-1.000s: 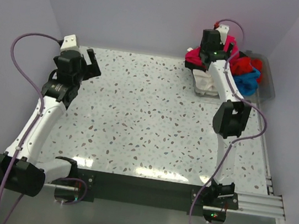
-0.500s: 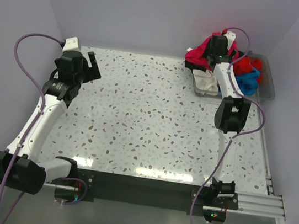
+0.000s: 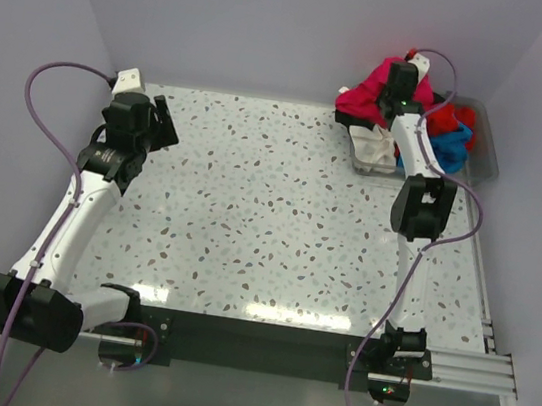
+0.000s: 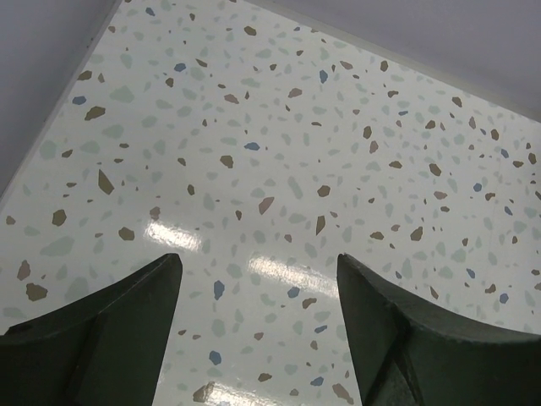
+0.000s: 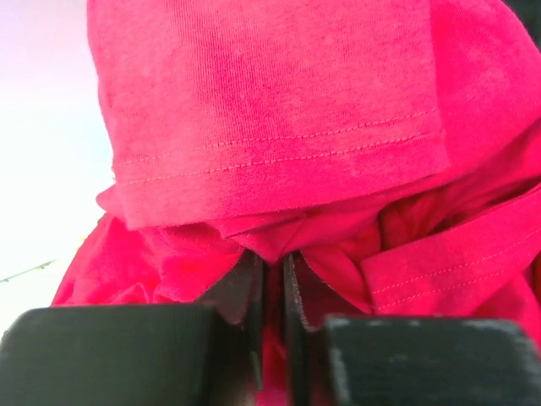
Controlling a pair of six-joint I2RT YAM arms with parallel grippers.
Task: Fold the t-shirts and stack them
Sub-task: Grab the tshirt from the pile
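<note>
At the table's far right corner lies a heap of t-shirts. A crimson-pink t-shirt (image 3: 365,93) tops the heap, over cream-white cloth (image 3: 374,143), with red cloth (image 3: 443,117) and blue cloth (image 3: 449,145) to its right. My right gripper (image 3: 402,78) is over the heap, shut on a fold of the crimson-pink t-shirt (image 5: 270,118), which fills the right wrist view; the gripper (image 5: 272,262) pinches cloth between its nearly closed fingers. My left gripper (image 3: 162,119) hangs over the far left of the table, open and holding nothing. Only bare table shows between its jaws in the left gripper (image 4: 258,279) wrist view.
A clear grey plastic bin (image 3: 486,153) holds the red and blue cloth at the far right, by the side wall. Walls enclose the speckled table (image 3: 251,200) at the back and on both sides. A black rail (image 3: 252,337) runs along the near edge.
My right gripper lowered onto the heap and closed on the crimson-pink t-shirt. The left gripper's fingers narrowed a little; its arm barely moved.
</note>
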